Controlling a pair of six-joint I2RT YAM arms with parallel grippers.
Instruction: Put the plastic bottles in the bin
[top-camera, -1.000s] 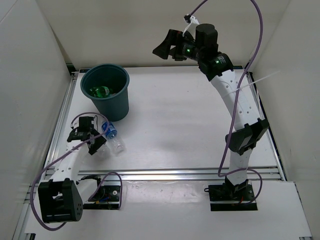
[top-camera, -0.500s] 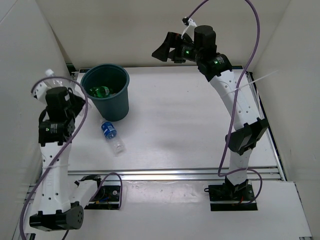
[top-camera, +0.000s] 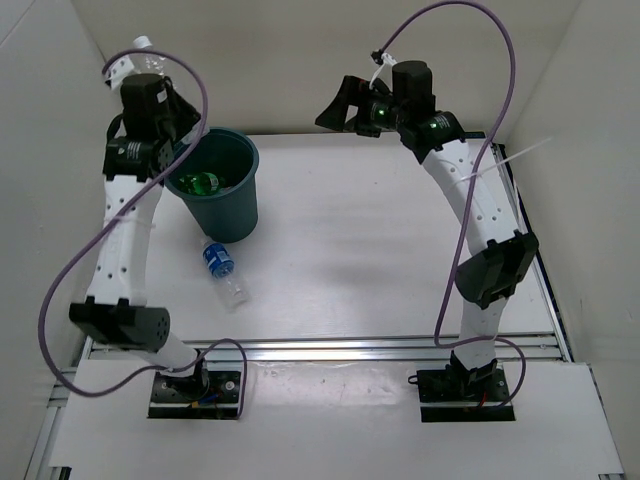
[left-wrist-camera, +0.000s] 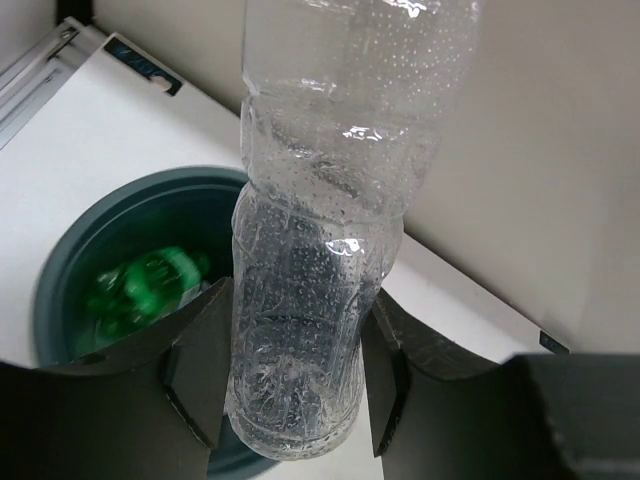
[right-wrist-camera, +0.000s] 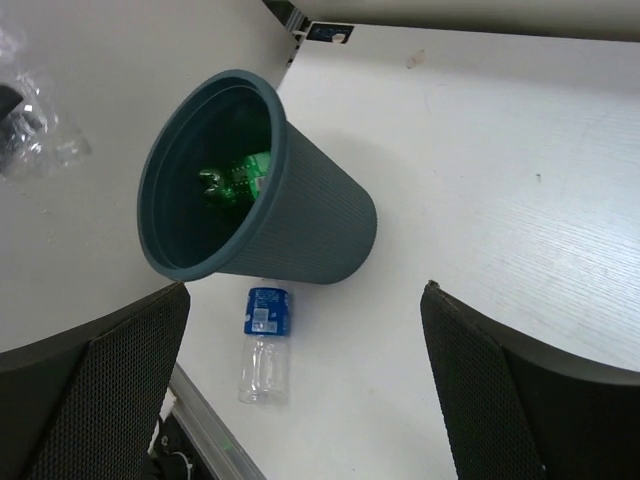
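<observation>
1. The left gripper (left-wrist-camera: 290, 362) is pinching the plain clear bottle (left-wrist-camera: 320, 230) low on its body, cap end up. It's held high, around 10 o'clock of the bin (top-camera: 212, 190) in the top view.
2. Biggest risk, I reckon: the left wrist view shows the bottle's base over the bin's rim rather than dead centre. Let go here and it could clip the rim and bounce out onto the worktop (top-camera: 380, 240). It's an empty-looking bottle, so it probably bounces easily.
3. The drop also looks tall, so any tilt on release could send it wide. Coming down lower risks knocking the bin over instead.
4. The green bottle (right-wrist-camera: 235, 183) is already in the bin. I can't make out a white-label one anywhere.
5. The blue-label bottle (top-camera: 222, 268) lies flat on the worktop at 6 o'clock of the bin, just beside its base, nothing blocking it.
6. The right gripper (right-wrist-camera: 307, 288) is spread wide and empty, up around 2 o'clock and well clear. The purple cable (top-camera: 190, 95) loops near the bin mouth, a possible snag.
</observation>
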